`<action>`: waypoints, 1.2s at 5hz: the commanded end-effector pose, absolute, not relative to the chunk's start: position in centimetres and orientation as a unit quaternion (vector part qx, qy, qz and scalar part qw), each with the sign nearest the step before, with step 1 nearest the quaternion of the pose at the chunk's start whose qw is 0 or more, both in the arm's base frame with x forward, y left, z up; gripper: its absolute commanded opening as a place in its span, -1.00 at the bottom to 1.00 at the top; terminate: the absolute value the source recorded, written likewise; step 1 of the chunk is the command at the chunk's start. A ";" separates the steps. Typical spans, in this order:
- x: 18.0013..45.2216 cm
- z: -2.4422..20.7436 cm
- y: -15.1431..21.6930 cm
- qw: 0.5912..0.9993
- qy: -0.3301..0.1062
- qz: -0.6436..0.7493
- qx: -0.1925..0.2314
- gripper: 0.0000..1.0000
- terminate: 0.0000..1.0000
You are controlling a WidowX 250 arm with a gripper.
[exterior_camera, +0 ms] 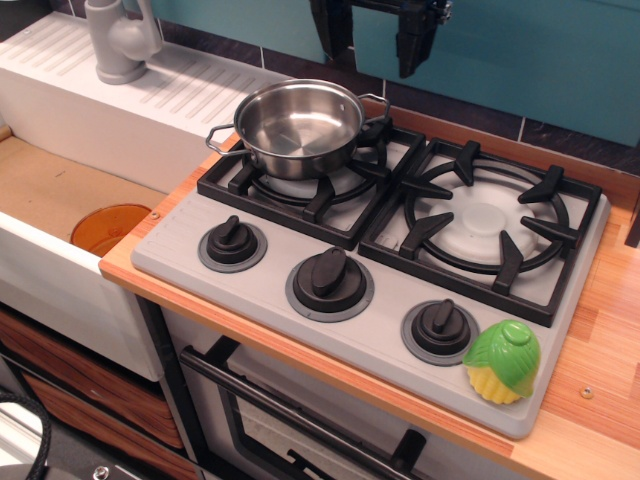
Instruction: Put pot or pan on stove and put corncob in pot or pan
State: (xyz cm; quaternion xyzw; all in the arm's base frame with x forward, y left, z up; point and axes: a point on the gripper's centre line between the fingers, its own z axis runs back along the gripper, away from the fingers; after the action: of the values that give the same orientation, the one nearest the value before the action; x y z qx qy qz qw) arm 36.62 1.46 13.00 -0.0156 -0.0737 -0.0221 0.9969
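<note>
The shiny steel pot (pixel 299 127) sits empty on the left burner of the grey stove (pixel 180 240). The corncob (pixel 504 362), yellow with a green husk, lies on the stove's front right corner, just right of the right knob (pixel 440 329). My gripper (pixel 370 45) hangs at the top of the view, above and behind the pot, far from the corncob. Its two black fingers (pixel 413 45) point down with a wide gap between them, open and empty.
The right burner grate (pixel 487 225) is bare. A sink basin with an orange dish lies left of the stove, with a grey faucet (pixel 120 38) behind it. The wooden counter (pixel 610 370) continues to the right. An oven door handle (pixel 300 425) runs below.
</note>
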 end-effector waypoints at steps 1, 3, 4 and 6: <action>37.3 12.3 2.3 0.990 -0.136 -0.027 -0.015 1.00 -1.00; 37.3 9.1 2.6 0.986 -0.162 -0.032 -0.022 1.00 -1.00; 37.0 7.6 2.6 0.984 -0.174 -0.034 -0.022 1.00 -1.00; 36.3 5.6 2.7 0.981 -0.189 -0.037 -0.019 1.00 -1.00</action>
State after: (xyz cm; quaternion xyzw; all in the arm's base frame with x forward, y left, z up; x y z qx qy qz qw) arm 35.66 2.37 4.43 -0.0227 -0.1694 -0.0360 0.9846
